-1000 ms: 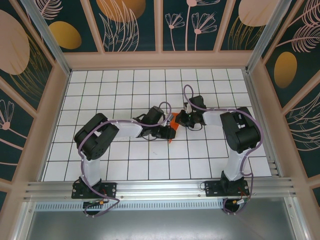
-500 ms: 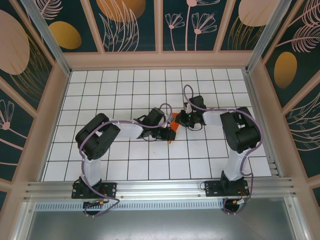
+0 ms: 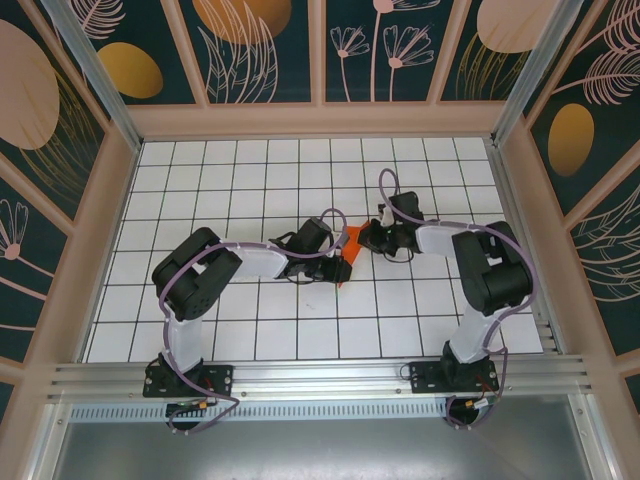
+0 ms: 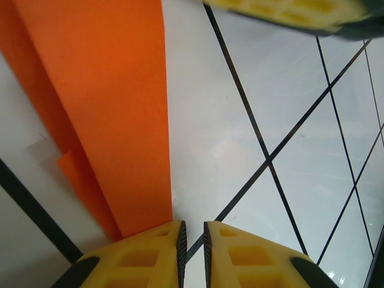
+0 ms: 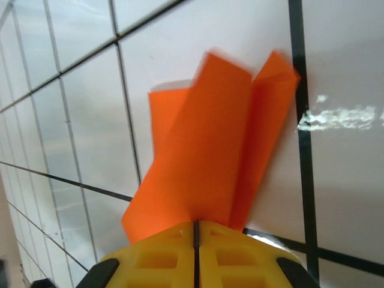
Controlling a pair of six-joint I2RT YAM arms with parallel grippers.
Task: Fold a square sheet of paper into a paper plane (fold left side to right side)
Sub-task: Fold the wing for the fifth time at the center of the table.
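A: At the counter's (image 3: 200,190) centre, where's the paper (image 3: 352,238)?
B: Folded, between both grippers.
A: Right gripper (image 5: 196,231)?
B: At the paper's 3 o'clock, jaws clamped on it.
A: Left gripper (image 4: 192,231)?
B: At 7 o'clock, jaws nearly closed beside the paper's edge; whether they pinch it, I cannot tell.

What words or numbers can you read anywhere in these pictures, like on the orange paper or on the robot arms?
None: no words, numbers or signs can be read.
The orange paper is plain, with no writing on it.
The white table has only black grid lines.
The walls show flower and leaf drawings, not letters.
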